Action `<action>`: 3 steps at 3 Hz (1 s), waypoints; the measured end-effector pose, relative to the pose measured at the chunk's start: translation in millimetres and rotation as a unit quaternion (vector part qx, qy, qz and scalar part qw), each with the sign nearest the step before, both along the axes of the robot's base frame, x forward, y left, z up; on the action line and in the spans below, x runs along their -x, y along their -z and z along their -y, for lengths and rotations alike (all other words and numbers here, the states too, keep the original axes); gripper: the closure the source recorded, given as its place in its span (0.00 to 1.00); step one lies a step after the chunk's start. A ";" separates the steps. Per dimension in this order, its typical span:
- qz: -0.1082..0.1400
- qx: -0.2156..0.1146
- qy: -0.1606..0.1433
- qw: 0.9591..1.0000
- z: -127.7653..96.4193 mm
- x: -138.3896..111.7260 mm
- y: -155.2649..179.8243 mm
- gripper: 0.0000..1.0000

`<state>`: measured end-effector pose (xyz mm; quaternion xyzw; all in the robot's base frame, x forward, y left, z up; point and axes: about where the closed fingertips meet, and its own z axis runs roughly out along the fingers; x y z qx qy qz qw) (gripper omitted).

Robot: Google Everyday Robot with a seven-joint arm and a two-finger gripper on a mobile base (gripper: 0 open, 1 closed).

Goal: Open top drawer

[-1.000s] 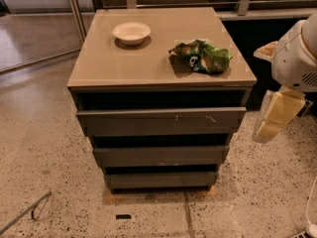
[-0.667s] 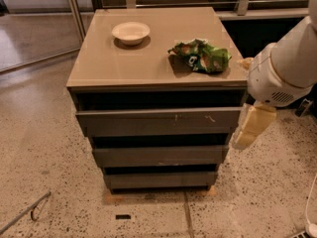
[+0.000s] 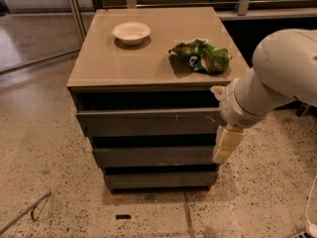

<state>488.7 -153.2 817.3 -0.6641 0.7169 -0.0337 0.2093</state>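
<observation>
The top drawer [image 3: 148, 123], a long flat dark grey-brown handleless front with small pale scratches right of centre, sits at frame centre directly under the top of the tan desk [image 3: 148, 66]. The cream-coloured claw [image 3: 227, 144] of the white arm [image 3: 277, 78] hangs pointing downward at centre right, over the right ends of the drawer fronts. It is open. A shallow white bowl [image 3: 131, 32] and a crumpled green bag [image 3: 200, 56] rest well apart on the desk.
</observation>
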 end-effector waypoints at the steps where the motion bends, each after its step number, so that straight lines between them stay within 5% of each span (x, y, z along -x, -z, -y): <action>1: -0.016 0.016 0.000 1.000 -0.1 -17.1 48.7 0.00; 3: -0.024 0.003 0.009 1.000 2.9 -22.8 64.5 0.00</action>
